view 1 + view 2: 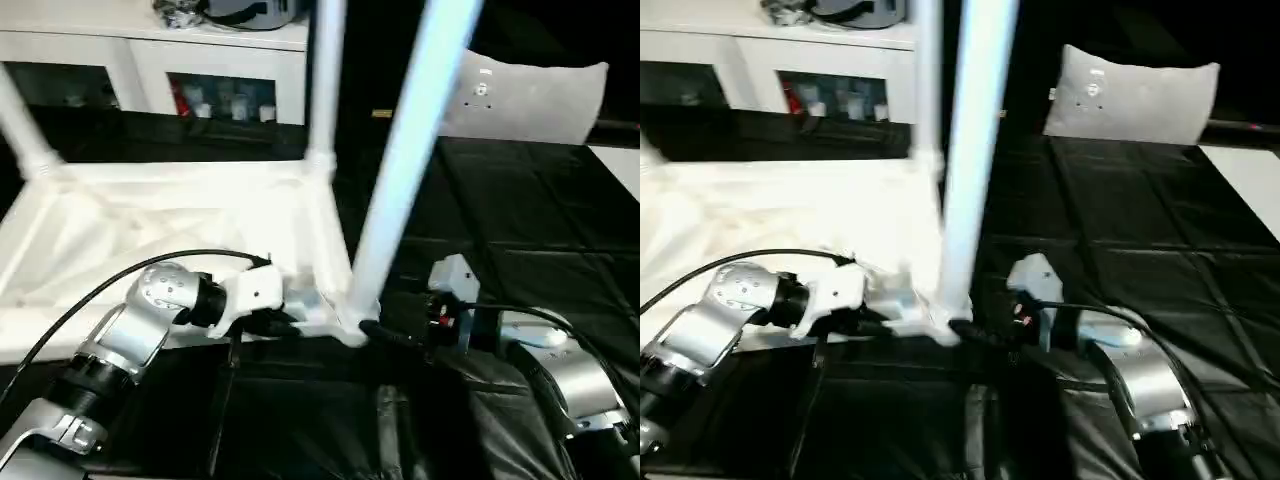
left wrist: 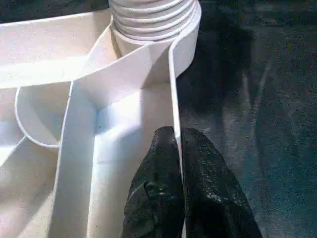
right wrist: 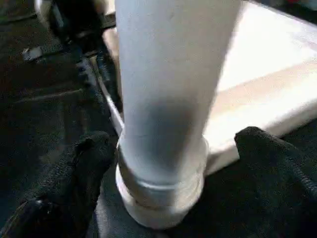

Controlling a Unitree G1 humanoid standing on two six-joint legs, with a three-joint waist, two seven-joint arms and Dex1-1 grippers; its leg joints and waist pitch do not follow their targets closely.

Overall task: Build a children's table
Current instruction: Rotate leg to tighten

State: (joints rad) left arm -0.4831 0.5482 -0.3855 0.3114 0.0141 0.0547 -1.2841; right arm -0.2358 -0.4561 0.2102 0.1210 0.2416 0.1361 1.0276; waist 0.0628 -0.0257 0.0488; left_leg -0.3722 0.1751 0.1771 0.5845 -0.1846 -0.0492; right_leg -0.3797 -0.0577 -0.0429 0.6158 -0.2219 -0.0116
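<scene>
Three legs look seated in the upside-down tabletop, left tool pinching its rim, right tool wide around the center leg, the fourth corner unseen.

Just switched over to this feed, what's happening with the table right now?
The tabletop lies upside down on the black cover, with legs standing in its corner sockets. The left gripper is shut on the tabletop's raised rim, near the closest corner. The right gripper has its jaws open on either side of the base of the near leg, not clamping it.
</scene>
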